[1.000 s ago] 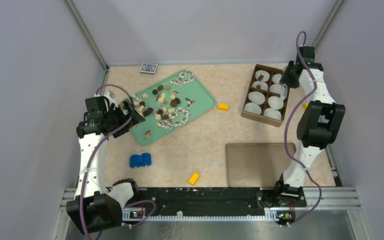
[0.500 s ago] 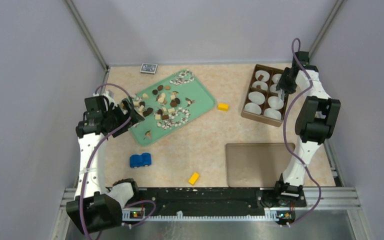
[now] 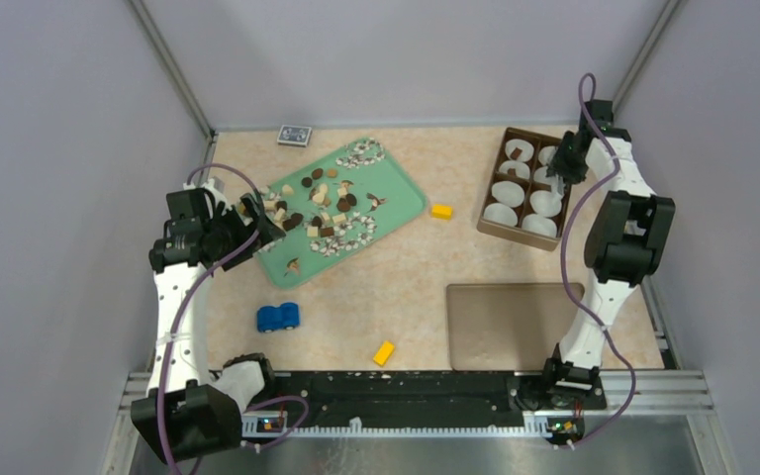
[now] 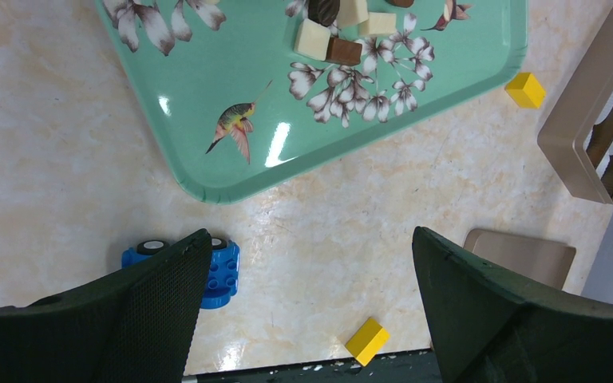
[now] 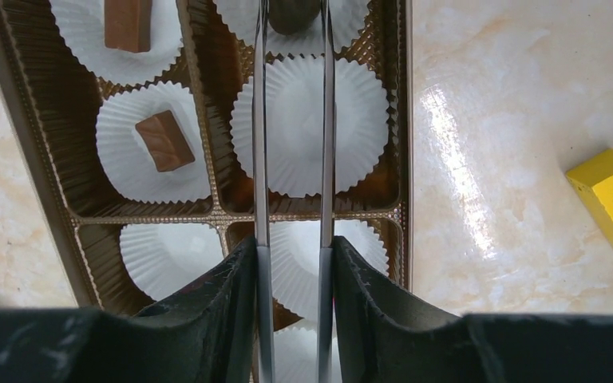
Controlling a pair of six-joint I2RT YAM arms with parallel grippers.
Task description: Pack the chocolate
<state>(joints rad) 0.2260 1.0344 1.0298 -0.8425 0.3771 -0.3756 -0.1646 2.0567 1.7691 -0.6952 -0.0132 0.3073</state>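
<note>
Tweezers [image 5: 260, 144] clenched in right hand [image 5: 291, 255] flank a dark chocolate [image 5: 291, 14]; left hand [image 4: 310, 239] hangs released near tray [image 4: 207, 80].

Beige marbled tabletop [image 3: 406, 267], grey-walled on three sides. Carries at far left a mint-green flowered plastic tray [image 3: 396, 193], set askew. At far right, a brown compartmented cardboard box [image 3: 489, 196]; nearer, well apart from it, a flat tan rectangular lid [image 3: 510, 325]. Between tray and box, a small yellow block [image 3: 442, 211]; a second yellow block [image 3: 384, 352] near centre, a third yellow block [image 5: 611, 199] right of the box. Near left, a blue plastic toy car [image 3: 277, 317]. By the far wall, a small dark-blue patterned rectangle [image 3: 294, 136], possibly a card pack.
</note>
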